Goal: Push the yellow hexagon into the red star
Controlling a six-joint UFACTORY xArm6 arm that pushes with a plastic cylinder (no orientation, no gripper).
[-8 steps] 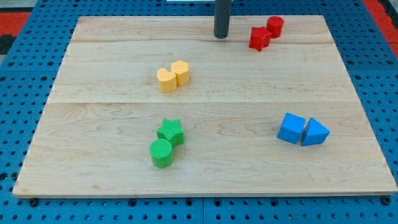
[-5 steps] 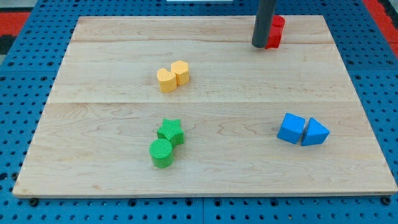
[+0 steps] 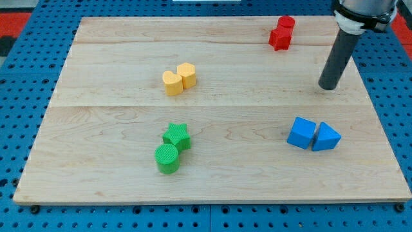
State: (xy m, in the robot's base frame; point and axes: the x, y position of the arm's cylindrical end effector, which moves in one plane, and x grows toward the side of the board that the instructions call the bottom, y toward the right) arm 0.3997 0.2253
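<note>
The yellow hexagon block sits in the upper left-centre part of the pale wooden surface, touching a second yellow block of rounded, heart-like shape that lies just beside it toward the surface's left edge. The red star block lies well apart from it, close to the top edge and toward the top right corner, touching a red cylinder block that stands behind it, nearer that edge.

My tip rests on the surface near the right edge, below the red pair and above the blue pair, touching no block. It is well apart from the yellow hexagon, with bare wood between them. The tool is a plain dark rod with nothing that opens or closes, and it holds nothing.

Toward the right edge, a blue cube block and a blue triangular block lie touching. Toward the bottom edge, left of centre, a green star block touches a green cylinder block.
</note>
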